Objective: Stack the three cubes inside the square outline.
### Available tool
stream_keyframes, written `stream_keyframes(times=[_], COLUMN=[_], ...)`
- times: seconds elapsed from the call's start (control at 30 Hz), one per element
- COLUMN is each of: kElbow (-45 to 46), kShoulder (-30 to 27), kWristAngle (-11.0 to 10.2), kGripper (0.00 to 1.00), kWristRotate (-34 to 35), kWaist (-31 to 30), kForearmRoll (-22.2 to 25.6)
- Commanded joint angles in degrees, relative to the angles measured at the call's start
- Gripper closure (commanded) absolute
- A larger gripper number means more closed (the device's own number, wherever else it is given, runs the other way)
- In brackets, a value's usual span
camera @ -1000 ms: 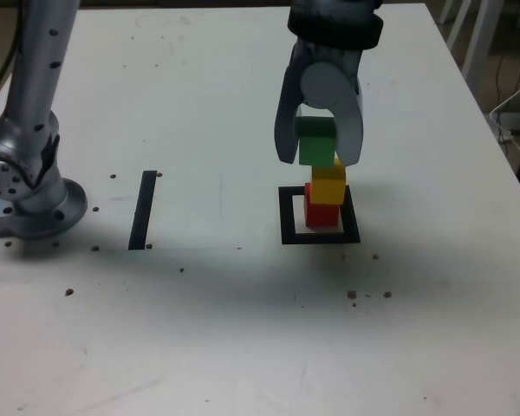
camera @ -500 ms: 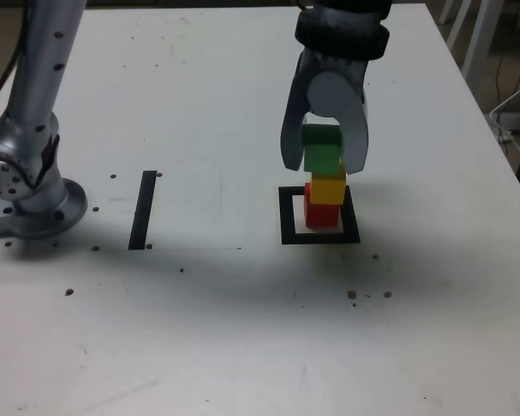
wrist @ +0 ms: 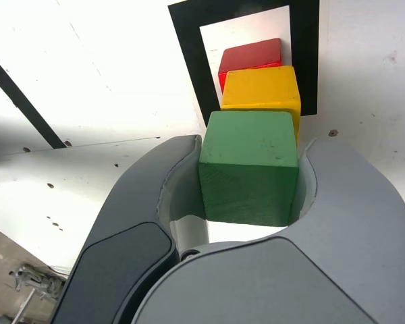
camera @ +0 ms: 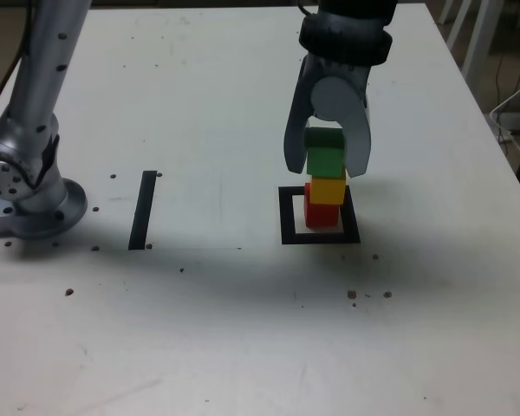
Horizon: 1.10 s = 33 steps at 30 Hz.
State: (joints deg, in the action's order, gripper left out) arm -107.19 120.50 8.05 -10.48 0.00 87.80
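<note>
A red cube stands inside the square outline, with a yellow cube on top of it. Directly over the yellow cube is a green cube, and my gripper is shut on its two sides. The green cube's underside is at or just above the yellow one's top; I cannot tell whether they touch. In the wrist view the green cube sits between the grey jaws of the gripper, with the yellow cube, the red cube and the square outline beyond it.
A narrow black bar is marked on the white table at the exterior view's left. The arm's grey base stands further left. Dark specks dot the table near the square. The table's right edge runs close by.
The gripper has come down a little with the green cube and shifted slightly toward the exterior view's right, closing the gap above the yellow cube.
</note>
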Motion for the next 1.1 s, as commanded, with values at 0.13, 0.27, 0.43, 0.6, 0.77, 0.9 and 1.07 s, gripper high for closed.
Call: stream_keyframes(times=[0.13, 0.27, 0.43, 0.6, 0.77, 0.9, 1.07], kElbow=[0.03, 0.3, 0.76, 1.67, 3.33, 5.03, 8.53], kShoulder=[0.34, 0.34, 0.17, -1.31, -4.68, -7.92, -11.81], kWristAngle=[-0.11, -0.24, -0.32, -0.84, -2.17, -3.27, -4.31], kGripper=[0.14, 0.05, 0.04, 0.03, 0.01, 0.01, 0.01], kWristRotate=[-0.94, -1.06, -1.12, -1.14, -0.95, -0.51, -0.01], kWaist=[0.19, 0.28, 0.47, 0.67, 0.92, 0.99, 1.51], kForearmRoll=[-0.45, -0.52, -0.53, -0.6, -0.56, -0.52, -0.54])
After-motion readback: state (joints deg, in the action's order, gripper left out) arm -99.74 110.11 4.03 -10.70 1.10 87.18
